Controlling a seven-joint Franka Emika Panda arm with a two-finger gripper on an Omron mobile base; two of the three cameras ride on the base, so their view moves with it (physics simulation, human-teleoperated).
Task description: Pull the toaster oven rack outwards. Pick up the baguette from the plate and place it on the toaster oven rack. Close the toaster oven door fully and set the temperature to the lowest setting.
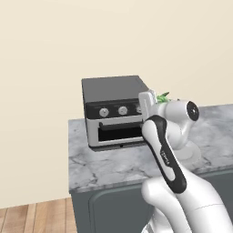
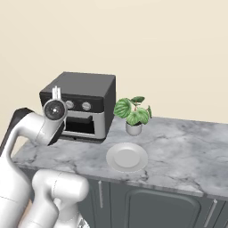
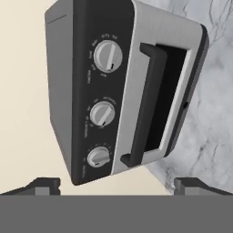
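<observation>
- The toaster oven (image 3: 123, 86) stands on the grey marble counter (image 2: 187, 151), its door (image 3: 159, 91) shut. It looks heavy and rigid.
- The gripper (image 3: 116, 184) faces the knobs (image 3: 108, 56) with jaws spread wide, holding nothing.
- Likely, the temperature knob is the part to turn; it is rigid and may be slick.
- The plate (image 2: 127, 157) lies bare, near a potted plant (image 2: 133, 113); the baguette cannot be made out.
- Nothing blocks the door.

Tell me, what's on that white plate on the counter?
Nothing that I can see: the plate looks bare, with no bread on it. A potted plant stands just behind it, beside the toaster oven.
</observation>
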